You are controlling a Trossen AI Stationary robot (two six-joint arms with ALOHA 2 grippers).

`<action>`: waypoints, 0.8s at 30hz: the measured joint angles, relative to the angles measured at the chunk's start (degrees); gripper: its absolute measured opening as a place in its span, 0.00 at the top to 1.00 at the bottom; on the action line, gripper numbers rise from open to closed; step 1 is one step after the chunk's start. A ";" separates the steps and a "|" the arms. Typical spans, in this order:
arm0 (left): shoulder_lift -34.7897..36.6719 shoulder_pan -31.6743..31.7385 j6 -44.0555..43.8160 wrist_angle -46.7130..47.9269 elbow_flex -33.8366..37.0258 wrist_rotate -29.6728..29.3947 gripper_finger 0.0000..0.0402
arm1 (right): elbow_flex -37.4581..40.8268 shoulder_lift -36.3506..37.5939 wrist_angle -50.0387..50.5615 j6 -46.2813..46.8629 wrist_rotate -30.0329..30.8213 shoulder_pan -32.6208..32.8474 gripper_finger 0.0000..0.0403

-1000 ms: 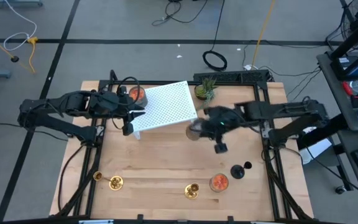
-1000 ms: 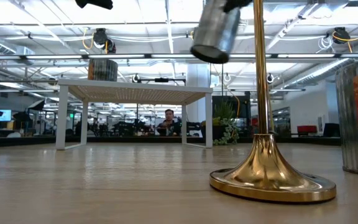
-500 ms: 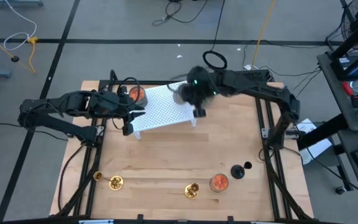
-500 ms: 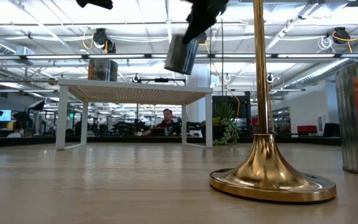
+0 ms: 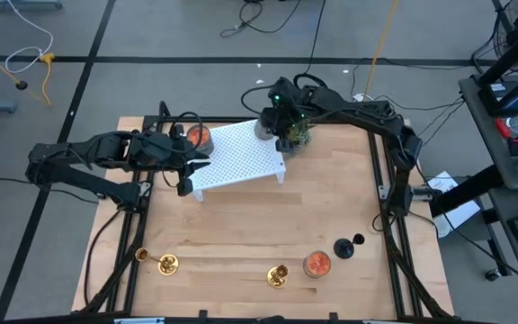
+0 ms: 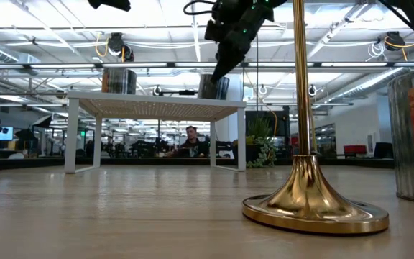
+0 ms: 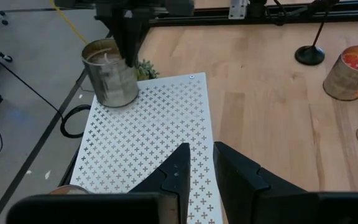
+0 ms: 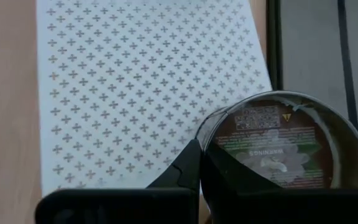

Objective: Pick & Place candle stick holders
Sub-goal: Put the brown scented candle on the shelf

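My right gripper (image 5: 275, 131) is shut on the greyish clear glass cup (image 7: 110, 76) at the far right corner of the white perforated rack (image 5: 239, 155). An orange glass cup (image 5: 198, 137) stands on the rack's far left corner. My left gripper (image 7: 199, 160) is slightly open and empty, hovering over the rack's left end. On the table near the front are a second orange cup (image 5: 317, 264), the black stemmed holder (image 5: 343, 247) and two brass stemmed holders (image 5: 277, 275) (image 5: 165, 264). My right gripper holds the grey cup by its rim (image 7: 129, 61) on the side toward the table's right, one finger outside the wall (image 8: 188, 167), the other apparently inside. The fingers come from above, pointing down. The cup is upright with its base at the rack's top (image 6: 213, 95).
The small green potted plant (image 5: 299, 135) stands just right of the held cup, partly under my right arm. Black frame rails run along the table's left and right sides. Open wood lies between the rack and the front row of holders.
My right gripper has carried the grey cup from above the table's middle right toward the far left and lowered it onto the rack's far right corner. The cup hung tilted in the air before and is upright now.
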State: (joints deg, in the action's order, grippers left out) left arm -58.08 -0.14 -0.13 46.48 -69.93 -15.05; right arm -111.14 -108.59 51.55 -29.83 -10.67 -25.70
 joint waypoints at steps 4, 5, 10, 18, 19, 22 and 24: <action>0.00 0.00 -0.19 0.00 0.00 0.00 0.81 | -0.01 -0.05 -0.34 -1.43 -0.15 0.16 0.99; 0.00 0.00 -0.16 0.00 0.00 0.00 0.81 | 0.01 -0.08 -0.78 -1.48 -0.19 0.16 0.99; 0.00 0.00 -0.21 0.00 0.00 -0.02 0.81 | 0.10 -0.14 -2.14 -1.37 -0.14 0.27 0.99; 0.00 0.00 -0.34 0.00 0.00 -0.02 0.81 | 0.10 -0.14 -2.81 -2.57 0.02 0.42 0.99; 0.00 0.00 -0.34 0.00 0.00 -0.02 0.81 | 0.10 -0.14 -2.98 -2.62 0.09 0.57 0.99; 0.00 -0.02 -0.34 0.00 0.00 -0.02 0.81 | 0.10 -0.14 -2.94 -2.68 -0.03 0.71 0.99; 0.00 0.00 -0.34 0.00 0.00 -0.04 0.81 | 0.10 -0.14 -2.61 -2.55 -0.09 0.71 0.99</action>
State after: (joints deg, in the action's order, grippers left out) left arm -58.08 -0.14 -0.47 46.48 -69.93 -15.09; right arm -111.04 -108.73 48.94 -32.38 -10.76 -24.99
